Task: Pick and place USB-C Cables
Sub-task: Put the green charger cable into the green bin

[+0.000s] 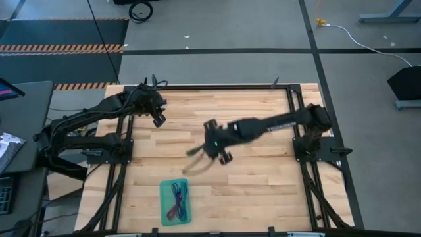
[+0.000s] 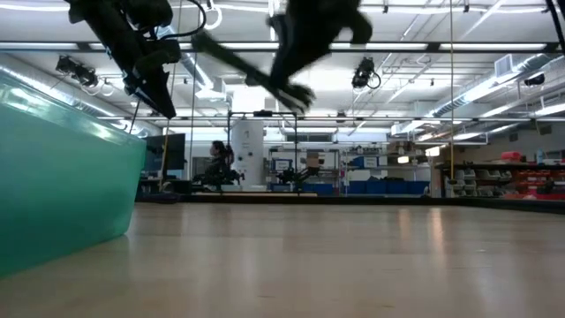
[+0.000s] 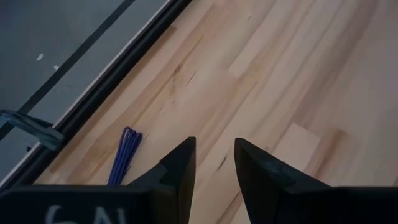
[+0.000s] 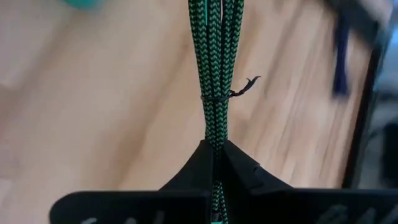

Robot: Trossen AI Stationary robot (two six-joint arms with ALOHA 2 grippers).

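right gripper (image 4: 214,149) clamped on dark green USB-C cable (image 4: 214,62), carried mid-table above the wood, likely bound for teal tray (image 1: 164,204) holding other cables | left gripper (image 3: 214,165) narrowly parted, waiting at far-left corner beside blue-purple cable (image 3: 124,155)

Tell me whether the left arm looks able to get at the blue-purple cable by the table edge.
Probably yes: the left gripper is open and empty, the blue-purple cable lies bare on the wood just beside it, and nothing sits between them.

Tray (image 1: 164,209) w/ cables (image 1: 177,200) at table's (image 1: 263,191) near edge, left of center.
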